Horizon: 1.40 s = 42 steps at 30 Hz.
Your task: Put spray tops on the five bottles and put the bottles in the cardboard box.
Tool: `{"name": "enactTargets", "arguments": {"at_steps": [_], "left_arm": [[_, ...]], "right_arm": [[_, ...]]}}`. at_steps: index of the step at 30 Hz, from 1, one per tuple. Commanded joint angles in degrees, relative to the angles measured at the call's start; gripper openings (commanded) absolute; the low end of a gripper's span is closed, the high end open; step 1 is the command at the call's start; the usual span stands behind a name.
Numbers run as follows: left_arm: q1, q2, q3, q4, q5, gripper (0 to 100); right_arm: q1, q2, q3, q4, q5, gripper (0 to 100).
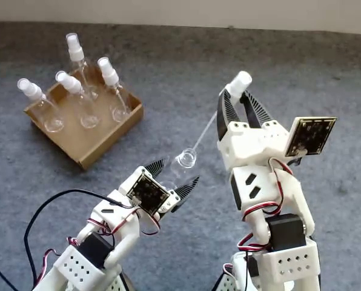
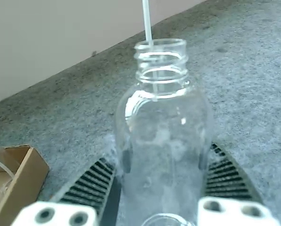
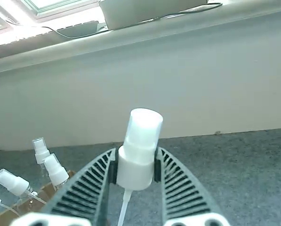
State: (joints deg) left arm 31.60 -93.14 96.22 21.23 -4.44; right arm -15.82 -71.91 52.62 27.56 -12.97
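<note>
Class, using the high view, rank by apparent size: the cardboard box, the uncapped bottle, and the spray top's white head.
Largest: the cardboard box, clearly.
Next, unranked: the uncapped bottle and the head of the spray top look alike; the bottle is end-on and half hidden by the left gripper, the head sits nearer the camera.

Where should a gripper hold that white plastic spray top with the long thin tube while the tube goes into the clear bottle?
Grip the white spray top by its wide round collar, one finger on each side, as the right gripper does. Come in across the collar, not from below: the thin tube sticks out underneath and must stay free to enter the open neck of the clear bottle.
</note>
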Motion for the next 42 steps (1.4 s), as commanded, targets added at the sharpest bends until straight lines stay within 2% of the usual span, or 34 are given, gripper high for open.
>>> {"name": "enactTargets", "arguments": {"at_steps": [1,7,25,28,33,42], "left_arm": [[0.22,-1.19,1.45,0.18,0.44,8],[0.22,-1.19,1.45,0.18,0.44,8],[0.22,-1.19,1.45,0.18,0.44,8],[0.22,-1.19,1.45,0.18,0.44,8],[0.22,-1.19,1.45,0.18,0.44,8],[0.22,-1.19,1.45,-0.09,0.44,8]], "right_arm": [[0.13,-1.36,-6.46,0.31,-0.26,0.5],[4.35,-1.36,-9.63,0.4,-0.26,0.5],[4.35,-1.36,-9.89,0.4,-0.35,0.5],[3.65,-1.36,-9.54,0.4,-0.35,0.5],[-1.54,-1.36,-9.54,0.4,-0.26,0.5],[-1.89,-1.36,-9.36,0.4,-0.26,0.5]]}}
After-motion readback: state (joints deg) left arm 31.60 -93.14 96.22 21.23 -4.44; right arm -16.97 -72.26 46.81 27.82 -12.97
